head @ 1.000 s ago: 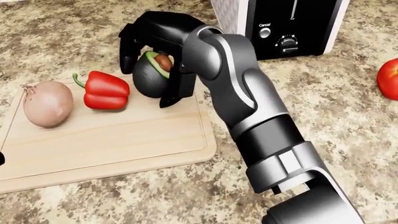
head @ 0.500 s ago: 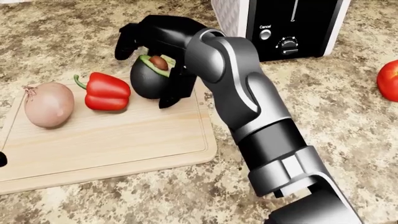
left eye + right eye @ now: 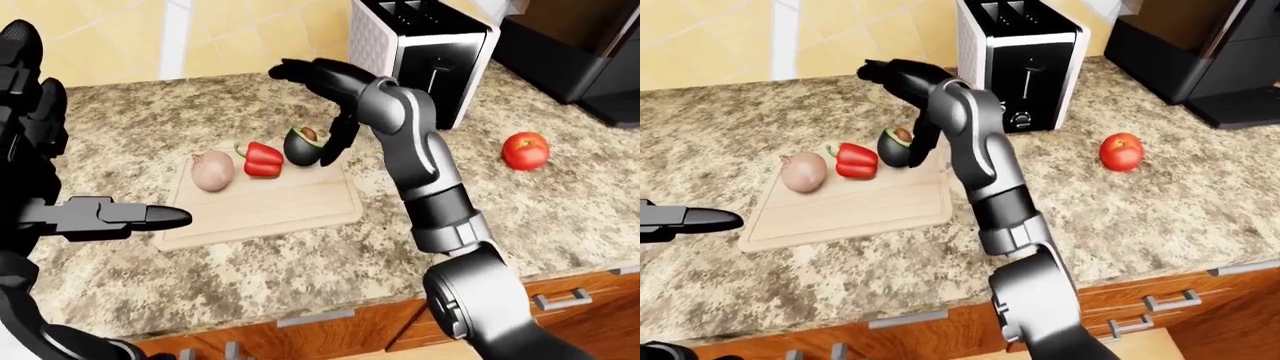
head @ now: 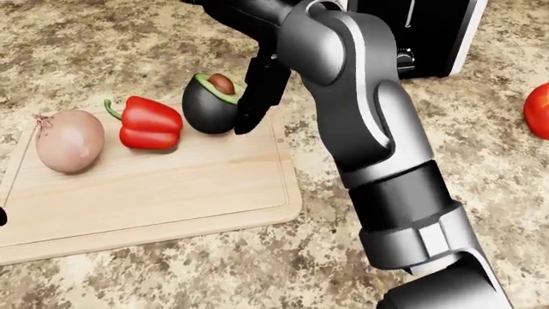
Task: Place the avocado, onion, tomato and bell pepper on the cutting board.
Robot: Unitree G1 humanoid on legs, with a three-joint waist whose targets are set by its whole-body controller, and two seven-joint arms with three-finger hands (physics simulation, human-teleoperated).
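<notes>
The surface (image 3: 1200,195) is speckled granite, wide and mostly bare toward the right of the right-eye view, so the path there looks free. On it the board (image 4: 163,199) lies left of centre, already carrying the onion (image 4: 69,140), pepper (image 4: 147,123) and avocado (image 4: 210,103) in a row along its upper edge. The right hand (image 3: 318,79) hangs above the avocado with fingers spread, holding nothing, one finger reaching down beside the fruit. The tomato (image 3: 1121,151), the only piece off the board, sits well apart at the right, past the toaster (image 3: 1020,60); round, it offers no long axis. It lies to the right of that hand, which I judge the nearer. The left hand (image 3: 110,217) hovers at lower left, one finger pointing; I cannot tell its grip.
</notes>
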